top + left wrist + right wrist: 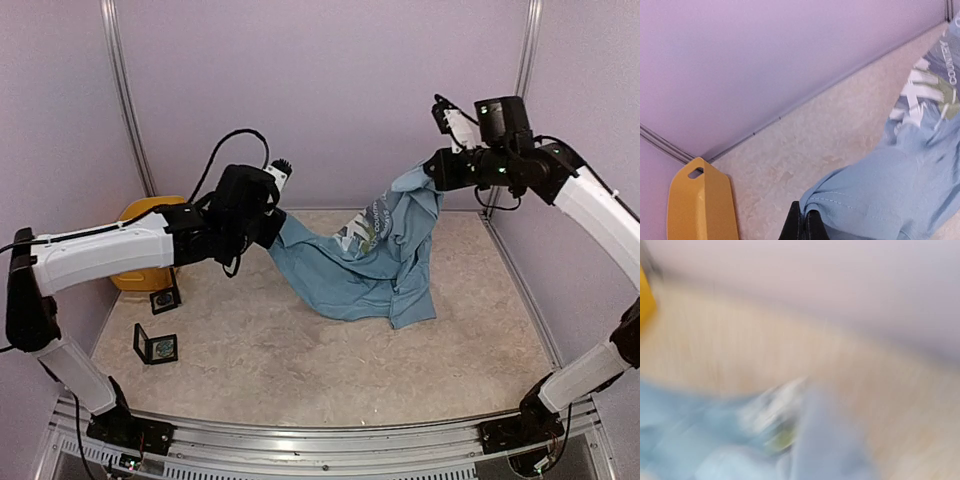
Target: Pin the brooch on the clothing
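White arm shells (pixel 100 250), black joints (pixel 28 305) — looped black cables (pixel 222 142)

A light blue cotton T-shirt (pixel 350 268) bears a chest print of white lettering with green and dark streaks. The flat tabletop (pixel 300 370) is mottled beige. A moulded plastic bin (pixel 138 278) is solid yellow. Smooth panel walls (pixel 330 90) are pale lilac. A small open box (pixel 157 346) is black.

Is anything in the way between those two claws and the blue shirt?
Nothing visible. The left gripper is shut on one hemmed edge of the T-shirt, and the right gripper is shut on another part, with the shirt slung between them.
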`<state>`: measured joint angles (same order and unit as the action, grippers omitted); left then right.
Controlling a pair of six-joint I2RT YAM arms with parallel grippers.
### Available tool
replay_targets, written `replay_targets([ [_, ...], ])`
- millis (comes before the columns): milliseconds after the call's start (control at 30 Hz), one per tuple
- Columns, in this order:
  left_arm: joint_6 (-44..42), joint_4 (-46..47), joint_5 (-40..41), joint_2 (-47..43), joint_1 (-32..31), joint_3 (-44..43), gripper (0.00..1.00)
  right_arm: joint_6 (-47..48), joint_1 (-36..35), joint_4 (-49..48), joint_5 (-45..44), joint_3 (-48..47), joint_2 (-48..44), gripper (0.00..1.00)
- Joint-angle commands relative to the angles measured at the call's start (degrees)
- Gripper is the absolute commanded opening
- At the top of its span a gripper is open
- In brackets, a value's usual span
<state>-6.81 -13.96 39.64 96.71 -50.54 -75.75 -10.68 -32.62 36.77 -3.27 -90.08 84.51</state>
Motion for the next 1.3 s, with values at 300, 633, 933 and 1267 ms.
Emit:
replay_targets([
  [300,-15.63,5.80,22.12,-35.00,-23.55,-8.35,0.00,6.67,1.25,12.00,5.77,-24.57,-21.55,0.00],
  [633,-16.17,6.94,22.82,-37.44,-19.86,-4.35,0.00,8.29,1.31,11.40,-7.32,-17.30,-19.11,0.00],
  [933,-5.80,0.68,0.93,-29.18,3.00,-6.74,0.00,13.78,7.32,4.49,-1.91,-18.48,-7.06,0.00],
  [1267,-18.32,11.39,3.29,-18.57,6.13,-17.97,0.00,12.05,11.36,1.36,7.95,-37.01,4.78,0.00],
])
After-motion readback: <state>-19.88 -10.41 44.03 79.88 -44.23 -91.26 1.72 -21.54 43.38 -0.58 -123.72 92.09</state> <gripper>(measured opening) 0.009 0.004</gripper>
